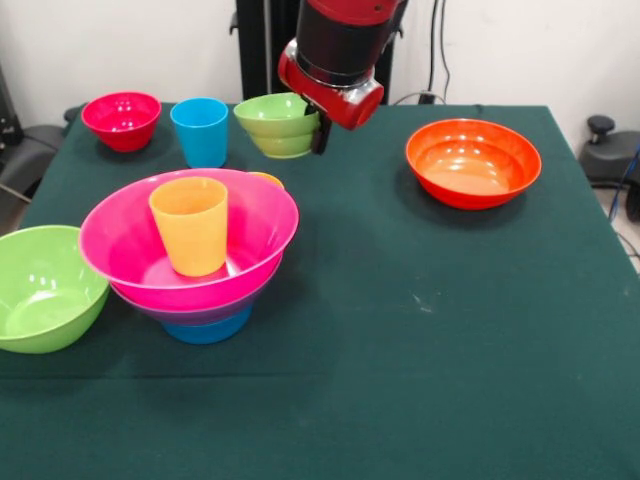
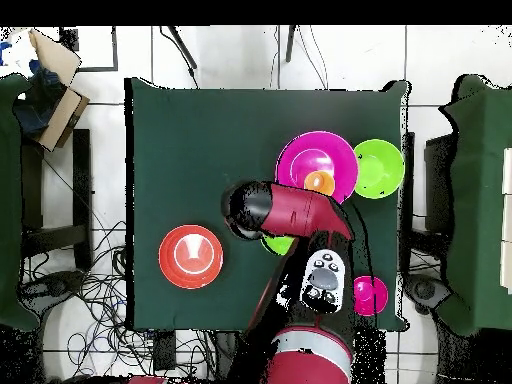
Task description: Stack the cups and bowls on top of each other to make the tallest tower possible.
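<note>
An orange-yellow plastic cup (image 1: 190,225) is standing inside the wide pink plastic bowl (image 1: 255,215), which is sitting atop nested bowls. A big lime green plastic bowl (image 1: 40,287) is lying just left; a small red plastic bowl (image 1: 121,120) is sitting behind.

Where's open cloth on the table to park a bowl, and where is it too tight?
Free: the wide stretch in front of the orange bowl, running toward the pink bowl of the tower, and the whole near strip. Crowded: the far corner, where the red bowl, blue cup, small green bowl and gripper cluster; the lime bowl hugs the tower.
</note>
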`<state>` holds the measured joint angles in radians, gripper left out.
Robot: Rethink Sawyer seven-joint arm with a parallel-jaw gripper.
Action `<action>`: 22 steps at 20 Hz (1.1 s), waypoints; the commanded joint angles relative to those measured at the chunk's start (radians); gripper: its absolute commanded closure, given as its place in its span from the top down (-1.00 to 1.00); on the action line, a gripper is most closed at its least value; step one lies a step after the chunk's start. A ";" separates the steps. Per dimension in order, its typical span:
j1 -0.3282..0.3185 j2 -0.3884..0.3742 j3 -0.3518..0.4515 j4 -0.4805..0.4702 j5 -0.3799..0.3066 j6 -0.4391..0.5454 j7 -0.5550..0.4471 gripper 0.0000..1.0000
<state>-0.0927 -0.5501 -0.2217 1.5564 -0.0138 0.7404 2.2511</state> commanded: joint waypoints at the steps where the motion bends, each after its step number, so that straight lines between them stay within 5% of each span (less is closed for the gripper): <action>1: -0.021 -0.023 0.120 -0.279 0.017 0.371 -0.030 -1.00; 6: -0.027 -0.085 0.138 -0.334 0.029 0.610 -0.044 -1.00; 13: -0.042 -0.133 0.164 -0.365 0.055 0.760 -0.047 -1.00; 22: -0.089 0.020 0.156 -0.608 -0.165 0.588 -0.244 -1.00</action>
<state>-0.1300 -0.6575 -0.1719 1.1214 -0.0266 1.4023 2.2509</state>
